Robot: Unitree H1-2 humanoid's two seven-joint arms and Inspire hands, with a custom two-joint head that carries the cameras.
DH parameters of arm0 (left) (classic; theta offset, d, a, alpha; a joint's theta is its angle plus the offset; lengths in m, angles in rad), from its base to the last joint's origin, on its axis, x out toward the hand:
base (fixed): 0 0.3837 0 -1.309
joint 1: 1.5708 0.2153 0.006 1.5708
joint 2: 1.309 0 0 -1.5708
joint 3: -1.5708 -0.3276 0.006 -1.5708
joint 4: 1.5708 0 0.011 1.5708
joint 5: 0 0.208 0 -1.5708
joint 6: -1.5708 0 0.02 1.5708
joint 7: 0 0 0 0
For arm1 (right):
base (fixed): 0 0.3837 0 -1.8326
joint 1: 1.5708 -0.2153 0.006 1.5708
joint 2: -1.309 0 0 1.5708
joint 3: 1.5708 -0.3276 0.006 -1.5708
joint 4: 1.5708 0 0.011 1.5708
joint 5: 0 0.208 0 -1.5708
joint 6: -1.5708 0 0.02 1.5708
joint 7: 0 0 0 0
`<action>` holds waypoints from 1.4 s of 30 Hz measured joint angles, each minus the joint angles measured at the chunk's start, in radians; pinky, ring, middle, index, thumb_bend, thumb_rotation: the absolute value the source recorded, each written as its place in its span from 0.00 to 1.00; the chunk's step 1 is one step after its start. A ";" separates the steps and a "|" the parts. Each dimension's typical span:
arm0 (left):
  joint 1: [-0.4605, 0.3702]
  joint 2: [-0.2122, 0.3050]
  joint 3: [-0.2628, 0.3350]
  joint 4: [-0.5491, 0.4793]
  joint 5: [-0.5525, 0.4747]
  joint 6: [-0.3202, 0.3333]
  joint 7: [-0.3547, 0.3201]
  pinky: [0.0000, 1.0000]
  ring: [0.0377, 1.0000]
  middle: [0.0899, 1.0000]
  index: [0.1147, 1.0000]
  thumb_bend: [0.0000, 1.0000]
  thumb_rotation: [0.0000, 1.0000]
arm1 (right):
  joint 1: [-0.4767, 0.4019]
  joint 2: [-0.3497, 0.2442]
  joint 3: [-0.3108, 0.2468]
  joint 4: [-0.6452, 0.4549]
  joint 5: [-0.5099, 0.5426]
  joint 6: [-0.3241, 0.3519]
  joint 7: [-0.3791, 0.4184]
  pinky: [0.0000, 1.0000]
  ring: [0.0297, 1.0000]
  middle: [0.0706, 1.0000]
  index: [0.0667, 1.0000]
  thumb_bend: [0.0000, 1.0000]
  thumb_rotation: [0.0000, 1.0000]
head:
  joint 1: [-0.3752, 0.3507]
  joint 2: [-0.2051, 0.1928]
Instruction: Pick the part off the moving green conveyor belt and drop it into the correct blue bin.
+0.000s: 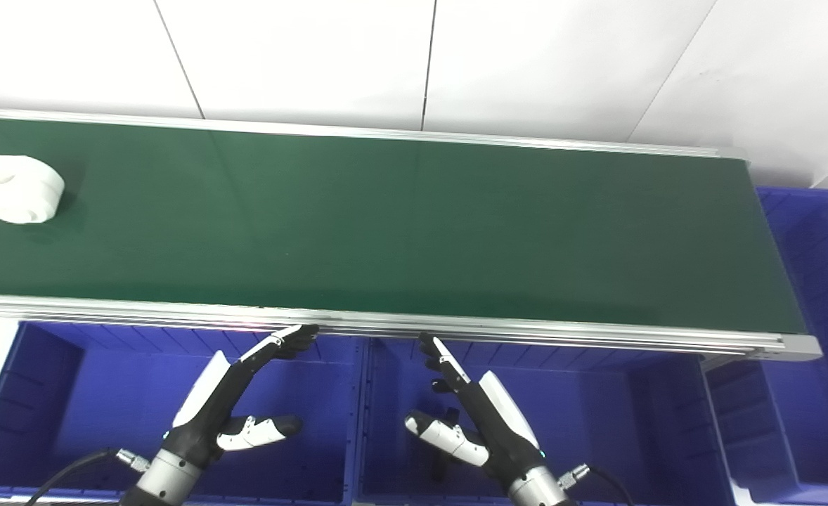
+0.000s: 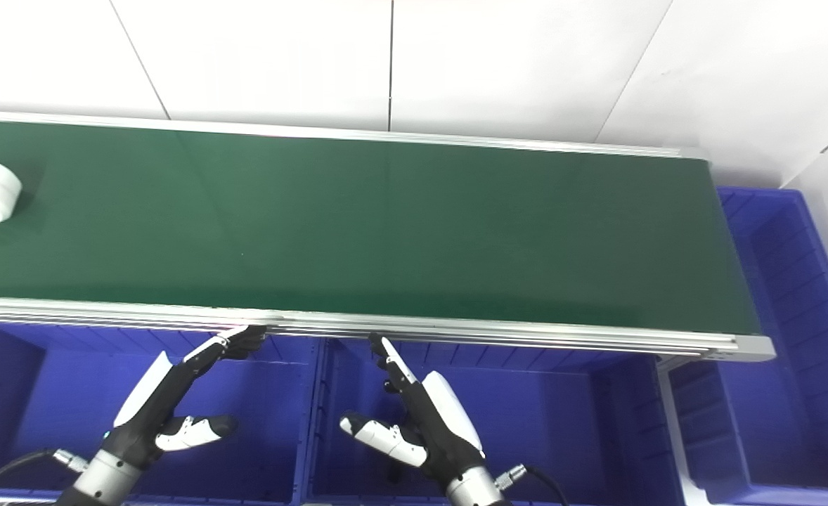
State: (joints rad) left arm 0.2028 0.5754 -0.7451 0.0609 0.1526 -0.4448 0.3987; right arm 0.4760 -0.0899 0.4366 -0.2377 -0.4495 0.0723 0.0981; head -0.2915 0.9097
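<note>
a: ok so where are we at? both our hands look empty. left hand has its fingers stretched out and thumb apart, holding nothing, parked over the left bin just below the belt's metal rail.

b: yep, same for the right hand, spread wide, nothing in it, hanging over the middle bin.

a: and the part?

b: the white roll is way over at the far left of the green belt, well apart from both hands. there's another bin past the belt's right end too.

a: so basically nothing done yet?

b: we'd say so. no grab, no drop. we've got the whole pick and the bin choice left to do.
</note>
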 measured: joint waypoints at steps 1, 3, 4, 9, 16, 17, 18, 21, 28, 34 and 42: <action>0.000 0.000 -0.001 0.000 0.001 0.000 0.001 0.77 0.79 0.81 0.82 0.88 0.86 | 0.000 0.000 0.000 0.000 -0.002 0.000 0.000 0.85 0.94 0.97 1.00 0.95 0.86 | 0.000 0.000; 0.000 0.000 -0.002 0.000 0.002 0.000 0.004 0.77 0.80 0.81 0.82 0.88 0.86 | 0.000 0.000 0.001 0.000 -0.006 0.000 0.000 0.84 0.94 0.97 1.00 0.95 0.83 | 0.000 0.000; 0.000 0.000 -0.001 0.000 0.003 0.000 0.005 0.77 0.80 0.82 0.82 0.88 0.85 | -0.001 0.000 0.001 0.000 -0.006 -0.001 0.000 0.83 0.94 0.97 1.00 0.95 0.82 | -0.002 0.000; 0.000 0.000 -0.004 0.000 0.007 0.000 0.018 0.78 0.81 0.82 0.83 0.87 0.85 | -0.003 -0.002 0.001 0.000 0.002 -0.004 0.000 0.85 0.97 1.00 1.00 0.99 0.77 | -0.003 0.000; -0.004 0.000 -0.015 0.000 0.014 0.000 0.024 0.78 0.81 0.83 0.84 0.86 0.89 | -0.005 -0.014 0.008 0.001 0.004 -0.005 0.001 0.86 0.98 1.00 1.00 1.00 0.77 | -0.002 -0.002; -0.005 0.000 -0.016 0.002 0.014 0.000 0.024 0.78 0.81 0.83 0.84 0.85 0.89 | -0.006 -0.015 0.009 0.001 0.003 -0.005 0.000 0.86 0.98 1.00 1.00 1.00 0.77 | -0.002 0.000; -0.006 0.000 -0.016 0.003 0.014 0.000 0.024 0.77 0.81 0.83 0.84 0.85 0.90 | -0.006 -0.015 0.010 0.001 0.002 -0.005 0.000 0.86 0.98 1.00 1.00 0.99 0.77 | -0.002 0.000; -0.007 0.000 -0.016 0.013 0.012 0.000 0.024 0.77 0.81 0.83 0.84 0.85 0.91 | -0.007 -0.015 0.013 0.001 0.003 -0.005 0.000 0.87 0.99 1.00 1.00 0.99 0.77 | -0.002 0.000; -0.009 -0.002 -0.018 0.023 0.010 0.000 0.036 0.77 0.80 0.82 0.83 0.85 0.94 | -0.011 -0.016 0.015 0.003 0.002 -0.005 0.000 0.87 0.98 1.00 1.00 0.97 0.82 | 0.002 -0.005; -0.009 -0.004 -0.014 0.023 -0.006 0.000 0.025 0.78 0.81 0.83 0.83 0.84 0.94 | -0.016 -0.016 0.017 0.005 -0.006 -0.005 0.000 0.86 0.98 1.00 1.00 0.97 0.82 | 0.003 -0.005; -0.011 -0.005 -0.038 0.042 0.016 0.000 0.059 0.76 0.79 0.81 0.82 0.84 0.91 | -0.017 -0.020 0.015 0.046 0.017 -0.027 -0.002 0.88 0.98 1.00 1.00 0.94 0.79 | 0.176 -0.098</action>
State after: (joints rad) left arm 0.1914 0.5706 -0.7829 0.1028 0.1690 -0.4449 0.4580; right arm 0.4589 -0.1102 0.4519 -0.1914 -0.4323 0.0456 0.0965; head -0.1151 0.8115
